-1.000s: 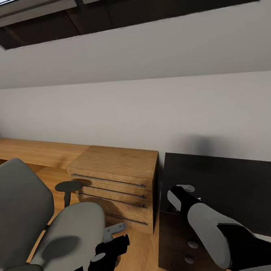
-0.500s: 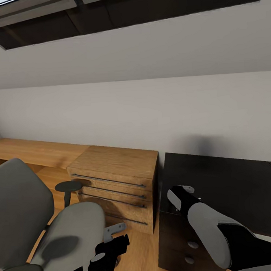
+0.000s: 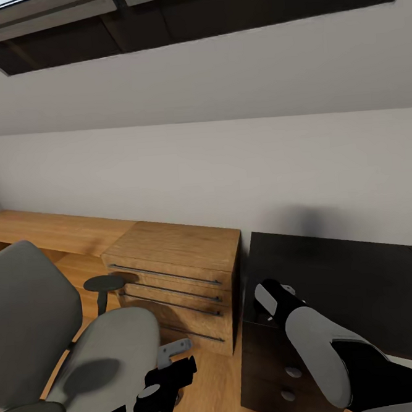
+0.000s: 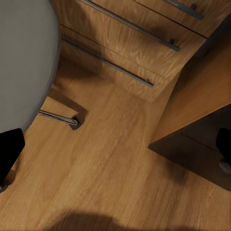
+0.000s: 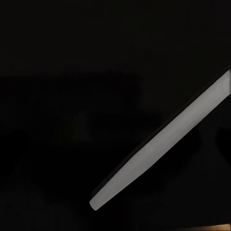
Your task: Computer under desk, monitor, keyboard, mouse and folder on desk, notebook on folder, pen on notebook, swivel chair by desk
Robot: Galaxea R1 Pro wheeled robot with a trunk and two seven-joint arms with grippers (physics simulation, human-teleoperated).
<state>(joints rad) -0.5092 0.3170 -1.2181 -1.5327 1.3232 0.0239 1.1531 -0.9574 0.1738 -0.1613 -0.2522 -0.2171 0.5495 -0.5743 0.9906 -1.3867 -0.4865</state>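
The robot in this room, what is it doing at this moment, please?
The robot stands between a grey swivel chair and a black desk, with a wooden drawer chest against the wall ahead. Its right arm reaches over the desk corner, and the right wrist view shows a slim pale stick, probably the pen, close above the dark top. Whether the right hand grips it cannot be told. The left arm hangs low over the wood floor.
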